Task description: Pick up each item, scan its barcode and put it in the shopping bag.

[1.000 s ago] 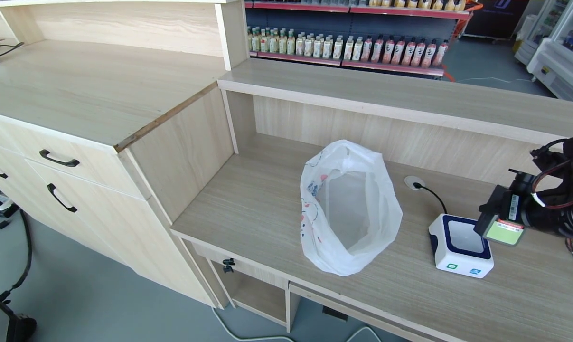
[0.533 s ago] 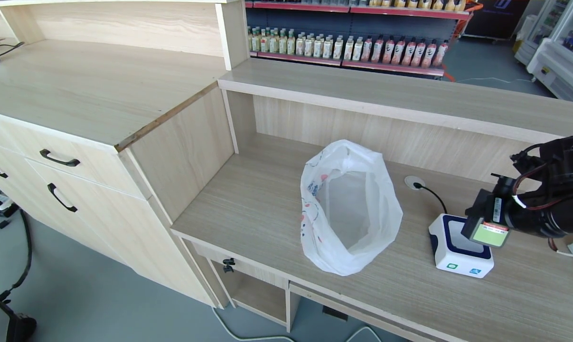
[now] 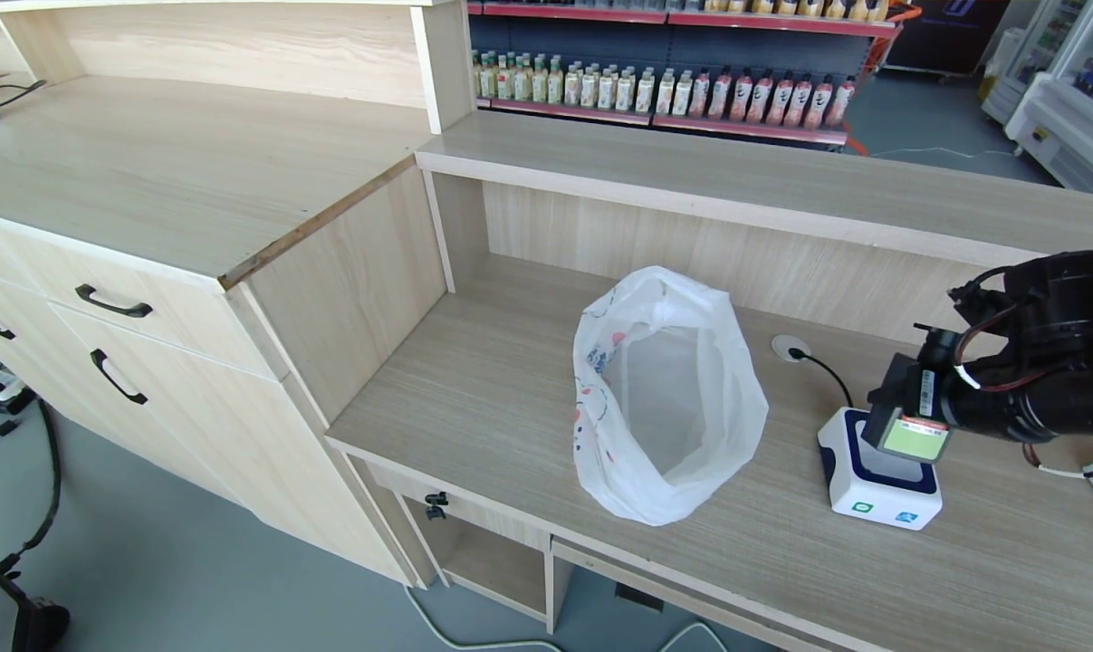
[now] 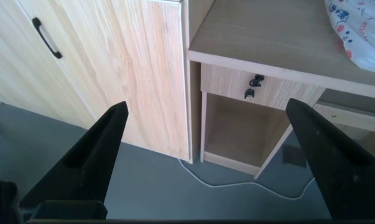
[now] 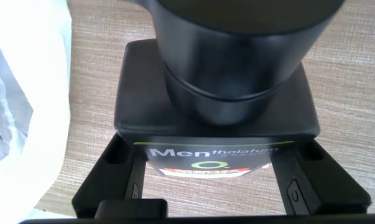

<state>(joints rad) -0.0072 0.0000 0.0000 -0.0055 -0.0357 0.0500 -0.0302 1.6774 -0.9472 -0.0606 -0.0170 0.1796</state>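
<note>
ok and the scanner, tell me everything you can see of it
The scanner is a white box, plastic by the look, with a dark blue frame round a window on top and two small badges, green and blue, on its front. It sits flat on the lower counter, beside the shopping bag and apart from it. A black cable runs from its back to a round grommet. The right gripper holds a green-faced item over its window.

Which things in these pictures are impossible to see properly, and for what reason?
Scanner window: head view, partly covered by the item in the right tool.
Item's underside: head view, turned away from the camera.
Shopping bag: left wrist view, cut off by the picture edge.
Item's length: right wrist view, hidden by its own black cap and shoulder.
</note>
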